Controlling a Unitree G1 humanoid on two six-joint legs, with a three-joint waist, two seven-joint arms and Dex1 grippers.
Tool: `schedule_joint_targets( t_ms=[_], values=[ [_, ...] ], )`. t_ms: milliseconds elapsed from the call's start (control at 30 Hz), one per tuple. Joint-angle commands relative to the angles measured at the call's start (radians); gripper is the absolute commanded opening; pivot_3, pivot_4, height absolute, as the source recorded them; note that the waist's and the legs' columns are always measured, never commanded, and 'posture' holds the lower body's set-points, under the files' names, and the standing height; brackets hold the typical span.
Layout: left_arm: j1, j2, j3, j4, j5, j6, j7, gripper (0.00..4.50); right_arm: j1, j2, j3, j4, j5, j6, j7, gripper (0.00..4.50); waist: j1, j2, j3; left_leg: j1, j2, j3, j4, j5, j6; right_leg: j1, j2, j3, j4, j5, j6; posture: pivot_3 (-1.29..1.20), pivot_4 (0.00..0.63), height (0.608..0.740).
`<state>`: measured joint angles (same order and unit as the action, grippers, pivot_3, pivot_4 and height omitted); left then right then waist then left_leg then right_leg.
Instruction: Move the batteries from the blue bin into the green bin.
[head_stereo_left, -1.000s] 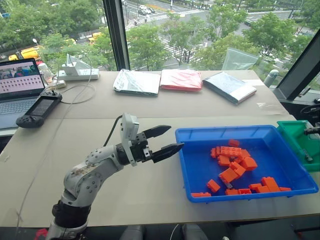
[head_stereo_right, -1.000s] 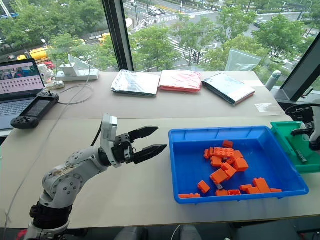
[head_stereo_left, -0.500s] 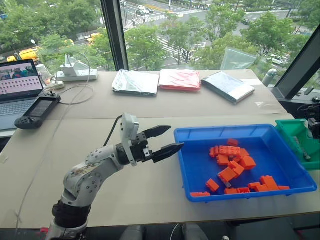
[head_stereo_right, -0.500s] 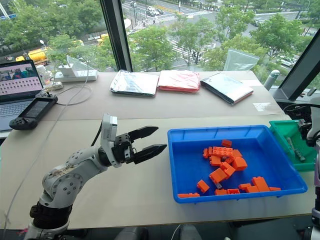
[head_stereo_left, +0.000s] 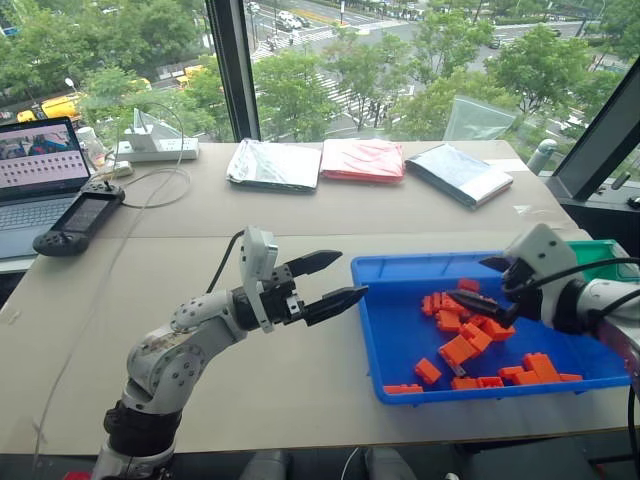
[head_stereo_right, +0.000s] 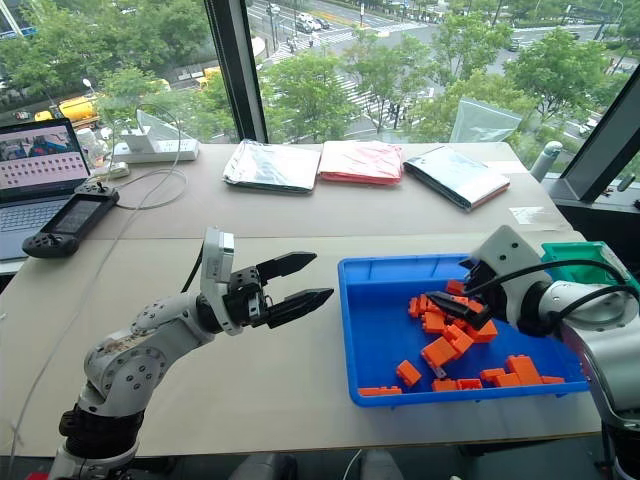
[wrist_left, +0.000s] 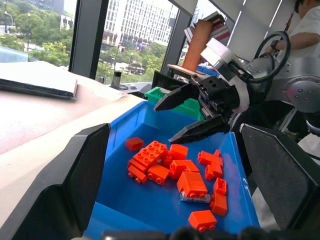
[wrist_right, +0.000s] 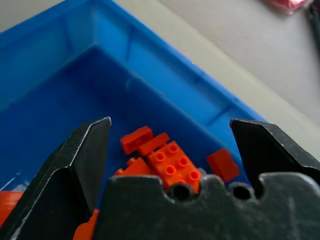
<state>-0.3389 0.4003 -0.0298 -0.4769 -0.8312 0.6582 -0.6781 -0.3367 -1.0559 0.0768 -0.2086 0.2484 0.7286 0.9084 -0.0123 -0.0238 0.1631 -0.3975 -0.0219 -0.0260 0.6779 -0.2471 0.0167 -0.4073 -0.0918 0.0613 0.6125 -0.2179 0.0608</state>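
Right gripper (head_stereo_right: 470, 300) spread wide, empty, hanging over the pile of orange bricks (head_stereo_right: 452, 333) inside the blue bin (head_stereo_right: 375, 330), tips pointing down toward the bricks near the bin's far wall; contact with a brick impossible to judge. Seen from the left wrist, same black fingers (wrist_left: 200, 131) parted above the pile, nothing between them.

Left gripper (head_stereo_left: 330, 282) also spread, empty, held above the table (head_stereo_left: 300, 380) just off the blue bin's left wall, pointing toward the bin, touching nothing.

Blue bin at the table's near right corner, long side along the near edge. One battery (wrist_left: 195, 197) visible in the left wrist view: a silver-grey cylinder lying flat on the bin floor, tucked against an orange brick at the near side of the pile. Any further batteries not made out among the bricks.

Green bin (head_stereo_right: 585, 252) just beyond the blue bin's right wall, at the table's right edge, mostly hidden behind the right arm; contents not visible.
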Motion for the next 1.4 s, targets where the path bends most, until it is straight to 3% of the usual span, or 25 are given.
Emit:
schedule_joint_targets(
  t_ms=[33,300,733,767,800,900,1033,1400],
  values=[
    [0.004,-0.002,0.009,-0.043,-0.019,-0.005,0.005,4.5,-0.082,0.004,0.045,0.057,-0.041,-0.051,0.046,4.43,-0.001,0.0,0.0,0.0,0.0,0.0,0.0,0.0,0.0,0.0,0.0,0.0,0.0,0.0,0.0,0.0,0.15,0.74],
    [0.032,-0.008,0.01,-0.065,-0.014,-0.01,0.019,4.5,-0.218,0.044,0.147,0.235,-0.113,-0.095,0.13,4.43,0.002,0.0,0.0,-0.001,0.0,-0.002,0.0,0.0,0.0,-0.001,0.0,0.0,0.0,0.0,0.0,0.0,0.15,0.74],
    [0.054,-0.015,0.005,-0.076,-0.001,-0.021,0.03,4.5,-0.269,0.1,0.169,0.412,-0.148,-0.104,0.197,4.43,0.001,0.0,0.0,0.001,0.0,-0.002,0.0,0.0,0.0,0.001,0.0,0.0,0.0,0.0,0.0,0.0,0.15,0.74],
    [0.054,-0.015,0.005,-0.076,-0.001,-0.021,0.031,4.5,-0.269,0.101,0.168,0.414,-0.149,-0.104,0.198,3.93,0.001,0.0,0.0,0.001,0.0,-0.002,0.0,0.0,0.0,0.001,0.0,0.0,0.0,0.0,0.0,0.0,0.15,0.74],
    [0.054,-0.016,0.004,-0.076,-0.001,-0.021,0.032,4.5,-0.269,0.102,0.167,0.416,-0.15,-0.104,0.199,3.76,0.001,0.0,0.0,0.001,0.0,-0.002,0.0,0.0,0.0,0.001,0.0,0.0,0.0,0.0,0.0,0.0,0.15,0.74],
    [0.051,-0.017,0.001,-0.075,-0.001,-0.02,0.033,4.5,-0.268,0.103,0.166,0.423,-0.154,-0.106,0.2,2.61,0.001,0.0,0.0,0.001,0.0,-0.002,0.0,0.0,0.0,0.001,-0.001,0.0,0.0,0.0,0.0,0.0,0.15,0.74],
    [0.045,-0.018,-0.002,-0.072,-0.001,-0.019,0.031,4.5,-0.267,0.105,0.158,0.429,-0.162,-0.107,0.199,1.46,0.001,0.0,0.0,0.001,0.0,-0.002,0.0,0.0,0.0,0.001,-0.001,0.0,0.0,0.0,0.0,0.0,0.15,0.74],
    [0.034,-0.02,-0.004,-0.069,-0.006,-0.013,0.036,4.5,-0.289,0.088,0.079,0.34,-0.136,-0.06,0.175,1.45,0.0,0.0,0.0,0.001,0.0,-0.002,0.0,0.0,0.0,0.001,-0.001,0.0,0.0,0.0,0.0,0.0,0.15,0.74]
  ],
)
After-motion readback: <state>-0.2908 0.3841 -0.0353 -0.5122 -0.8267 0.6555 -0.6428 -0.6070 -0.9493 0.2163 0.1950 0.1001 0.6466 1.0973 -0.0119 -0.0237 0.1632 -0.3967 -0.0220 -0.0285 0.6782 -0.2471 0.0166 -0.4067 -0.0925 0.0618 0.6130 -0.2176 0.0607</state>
